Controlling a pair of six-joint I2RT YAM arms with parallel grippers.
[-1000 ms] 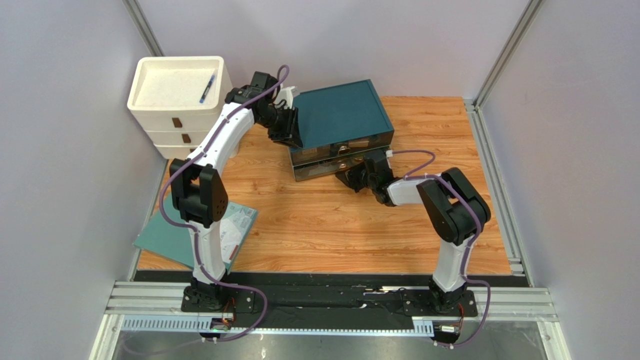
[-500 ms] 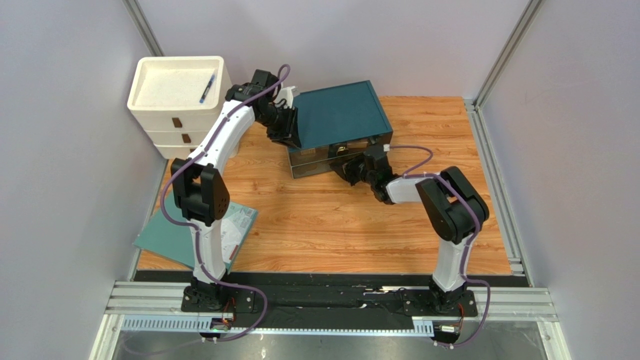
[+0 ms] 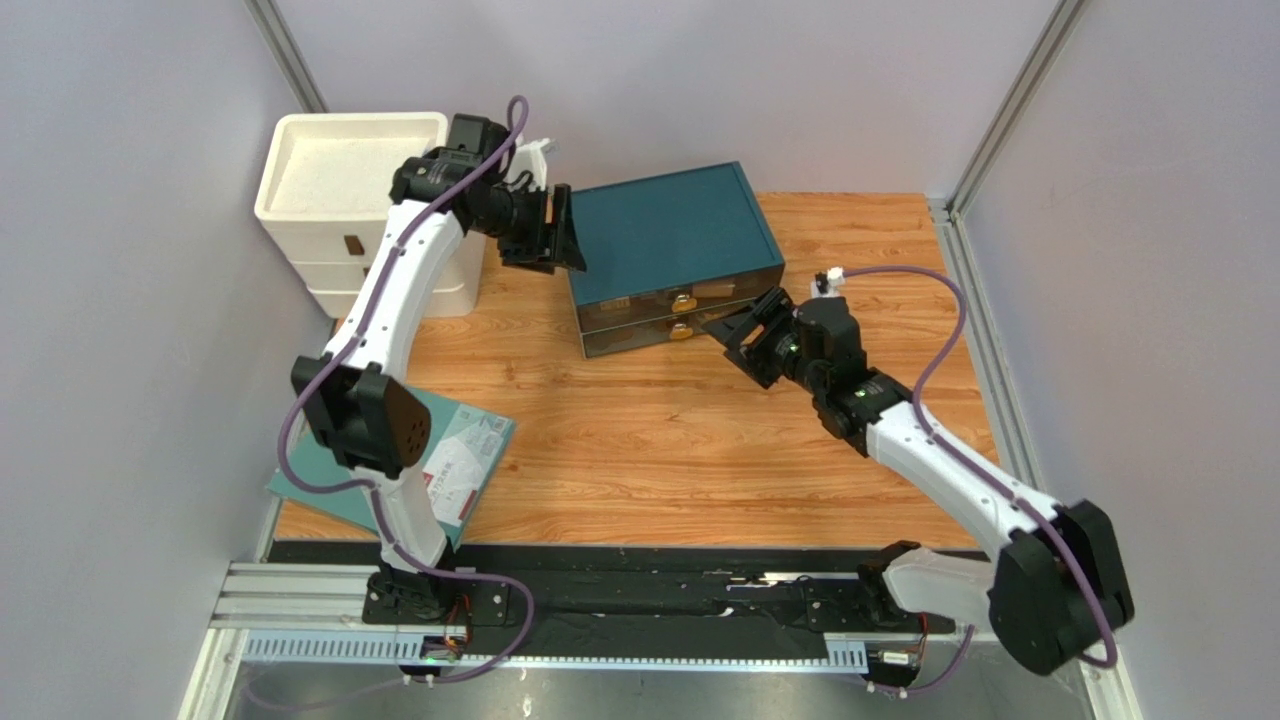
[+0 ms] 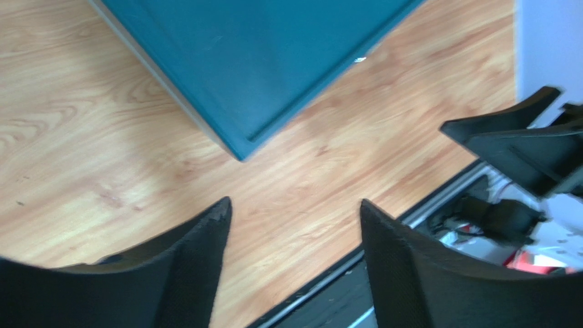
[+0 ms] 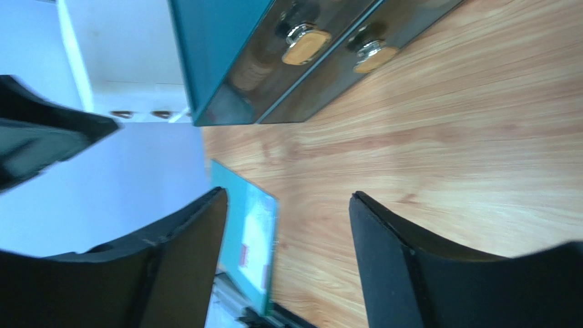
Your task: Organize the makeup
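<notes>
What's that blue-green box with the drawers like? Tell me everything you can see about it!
The teal box is a low rectangular chest with a plain top. Its front has two stacked drawers with dark, shiny faces and gold knobs; both are shut. It sits flat, slightly angled, at the back of the wooden table, nothing on top. The open left gripper hangs by one corner, the open right gripper in front of the drawers; neither seems to touch it.
</notes>
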